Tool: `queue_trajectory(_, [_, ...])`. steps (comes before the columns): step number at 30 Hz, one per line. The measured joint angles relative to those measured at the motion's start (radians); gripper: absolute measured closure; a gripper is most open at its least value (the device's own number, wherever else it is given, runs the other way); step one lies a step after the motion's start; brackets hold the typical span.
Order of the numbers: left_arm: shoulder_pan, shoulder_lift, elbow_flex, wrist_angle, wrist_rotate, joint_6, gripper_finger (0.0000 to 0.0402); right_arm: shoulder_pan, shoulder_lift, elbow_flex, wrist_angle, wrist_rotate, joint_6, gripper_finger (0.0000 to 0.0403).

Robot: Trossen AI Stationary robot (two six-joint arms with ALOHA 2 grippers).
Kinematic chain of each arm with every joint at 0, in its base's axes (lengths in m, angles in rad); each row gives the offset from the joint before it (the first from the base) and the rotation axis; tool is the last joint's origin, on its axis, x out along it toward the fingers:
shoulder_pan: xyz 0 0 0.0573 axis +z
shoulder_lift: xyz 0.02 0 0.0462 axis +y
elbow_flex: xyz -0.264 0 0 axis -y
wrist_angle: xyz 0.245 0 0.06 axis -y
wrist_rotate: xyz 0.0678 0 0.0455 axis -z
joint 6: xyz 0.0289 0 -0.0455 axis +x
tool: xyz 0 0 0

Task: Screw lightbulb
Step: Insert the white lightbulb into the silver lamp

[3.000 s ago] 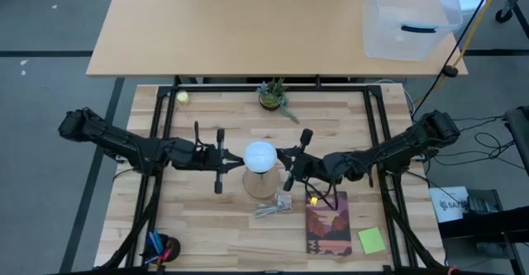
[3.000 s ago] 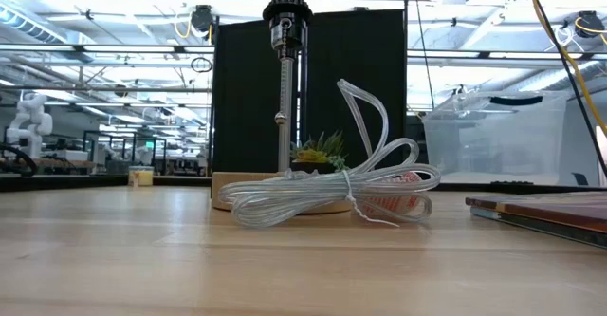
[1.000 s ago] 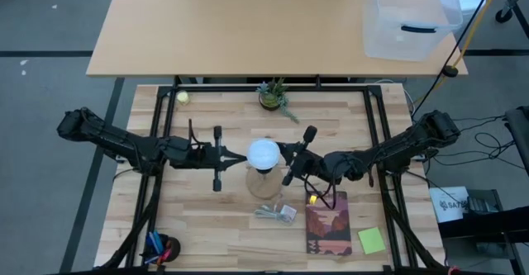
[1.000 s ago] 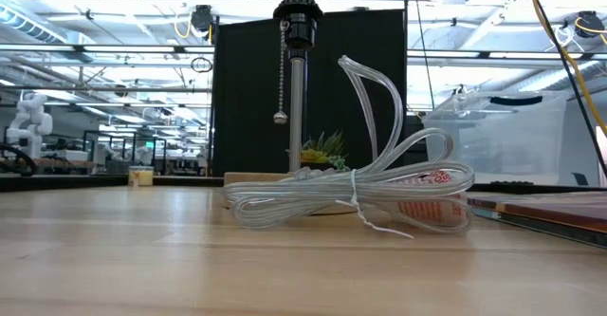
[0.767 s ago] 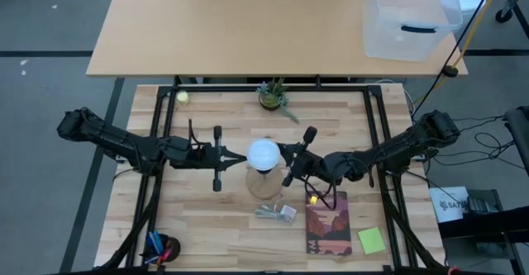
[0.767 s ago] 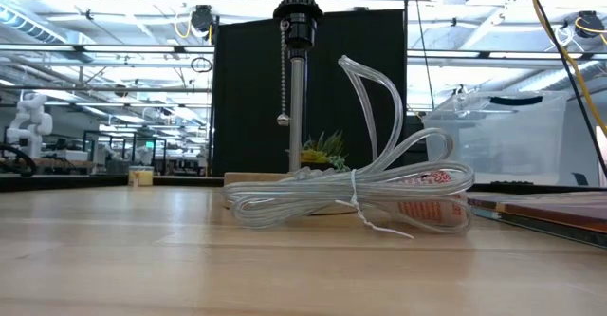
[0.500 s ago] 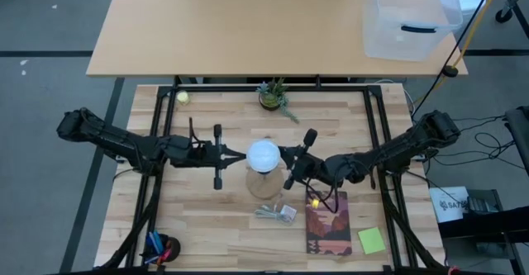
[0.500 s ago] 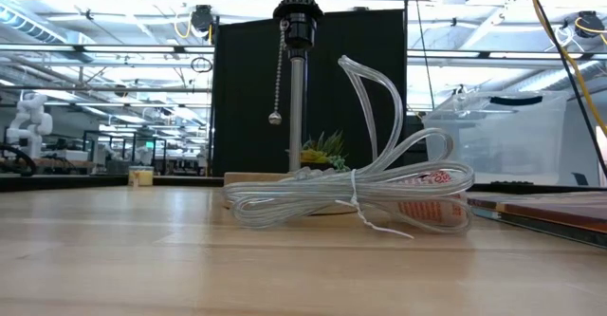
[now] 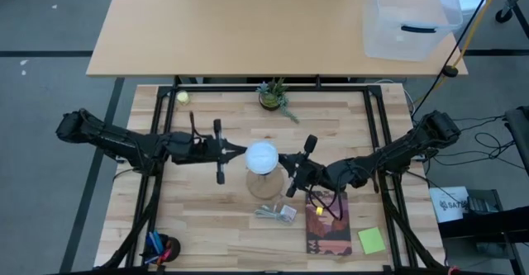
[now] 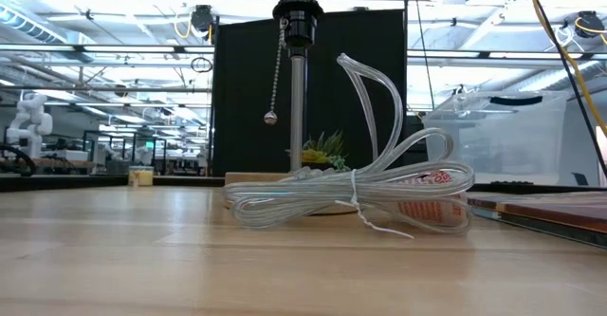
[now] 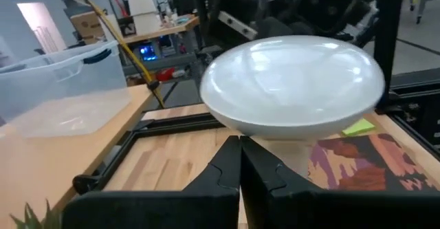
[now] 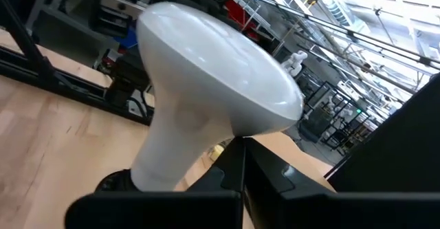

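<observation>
The lightbulb [image 9: 262, 155] sits atop the lamp socket [image 10: 297, 20] at mid-table. The 2 grippers, left gripper [image 9: 234, 149] and right gripper [image 9: 285, 166], flank its globe with fingers fully closed, holding nothing, seemingly nudging it round to screw it
</observation>
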Motion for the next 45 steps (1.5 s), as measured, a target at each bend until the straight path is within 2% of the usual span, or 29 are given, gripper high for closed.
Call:
queue_trajectory(7, [0.009, 0.0, 0.0, 0.001, -0.06, -0.015, 0.0401, 0.004, 0.0, 0.0, -0.058, 0.006, 0.056, 0.0403])
queue_trajectory(13, [-0.03, -0.011, 0.0, -0.001, -0.067, 0.012, 0.0401, 0.006, 0.001, 0.0, -0.114, 0.11, 0.089, 0.0403])
queue_trajectory(22, [-0.129, -0.022, 0.0, -0.027, -0.166, 0.037, 0.0401, -0.026, 0.001, 0.0, -0.044, 0.126, 0.009, 0.0403])
queue_trajectory(27, [-0.162, -0.019, 0.0, -0.032, -0.166, 0.037, 0.0401, -0.047, 0.001, 0.001, -0.004, 0.122, -0.037, 0.0403])
queue_trajectory(30, [-0.166, -0.018, 0.0, -0.025, -0.139, 0.038, 0.0401, -0.058, 0.001, 0.001, 0.018, 0.075, -0.049, 0.0403])
queue_trajectory(37, [-0.142, 0.004, 0.0, 0.04, -0.05, 0.039, 0.0401, -0.068, 0.001, 0.001, 0.036, 0.045, -0.057, 0.0403])
queue_trajectory(45, [-0.1, 0.03, 0.0, 0.048, -0.041, 0.039, 0.0401, -0.058, 0.001, 0.001, 0.039, 0.05, -0.075, 0.0403])
